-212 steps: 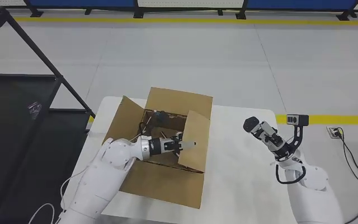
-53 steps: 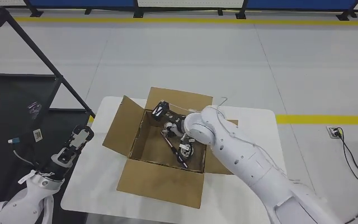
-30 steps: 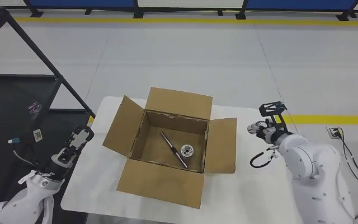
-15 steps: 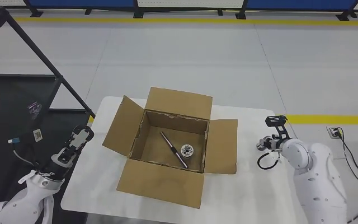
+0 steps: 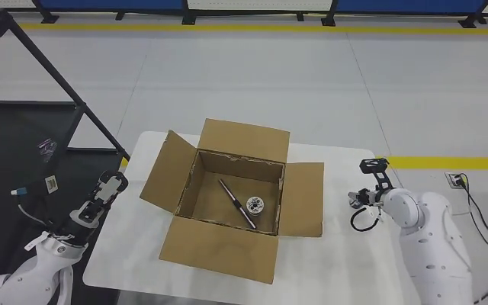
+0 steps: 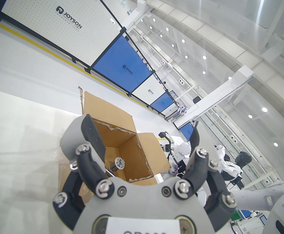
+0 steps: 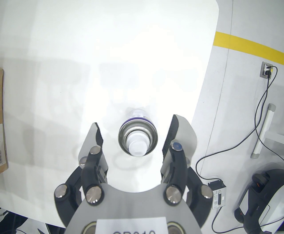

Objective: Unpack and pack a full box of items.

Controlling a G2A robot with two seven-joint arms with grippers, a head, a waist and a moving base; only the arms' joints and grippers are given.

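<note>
Top view: right hand (image 5: 356,200) perhaps lower.

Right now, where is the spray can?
In the right wrist view the spray can stands upright on the white table, free inside the open right claw. It is on the robot's right of the cardboard box.

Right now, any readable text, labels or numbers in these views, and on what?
Wall panels: brand logo, legible, not quoted.
Left wrist plate label: cut off, unreadable.
Right wrist plate label: cut off, unreadable.
Box flap sticker: too small.
Spray can: no print readable.
Rack tags: too small.
</note>
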